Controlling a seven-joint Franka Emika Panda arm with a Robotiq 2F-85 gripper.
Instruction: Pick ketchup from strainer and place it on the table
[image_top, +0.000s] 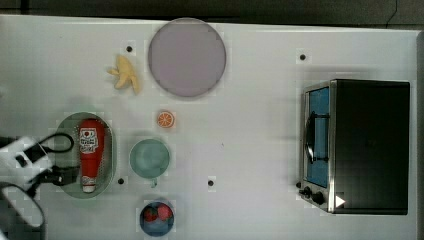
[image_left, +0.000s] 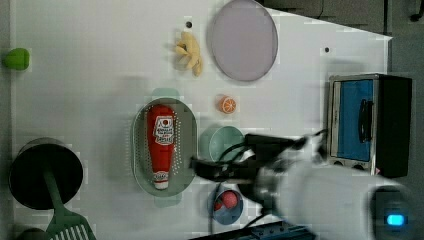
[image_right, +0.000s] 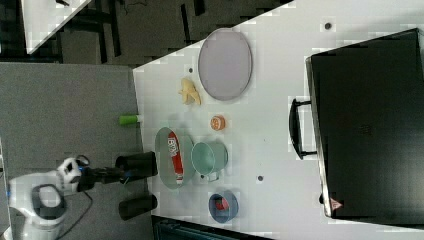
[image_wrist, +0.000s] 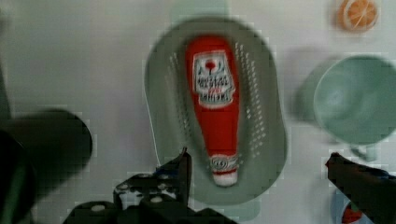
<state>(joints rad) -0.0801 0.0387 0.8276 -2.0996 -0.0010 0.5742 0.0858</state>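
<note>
Large flat white table (image_top: 260, 130), dotted with a few small black marks: all items below are being carried on it.

Black-bodied toaster oven with a blue door (image_top: 365, 145): being kept at the top view's right, well apart from the rest.

Round pale lilac plate (image_top: 187, 57): lying bare near the top view's upper edge, a yellow banana-like piece (image_top: 125, 74) just beside it.

Pale mint-green oval perforated plastic strainer (image_top: 111, 150): sitting at the top view's left; the task's item is being held inside it.

Round green cup (image_top: 149, 158): standing just beside the strainer.

Black two-fingered pincer (image_wrist: 257, 175): being held wide open above the strainer's cap end, gripping nothing.

Small red ketchup bottle with a white label (image_top: 91, 150): lying flat lengthwise in the strainer, untouched.

Small blue bowl of red strawberries (image_top: 156, 218): near the cup.

Round orange slice (image_top: 165, 119): between plate and cup.
</note>
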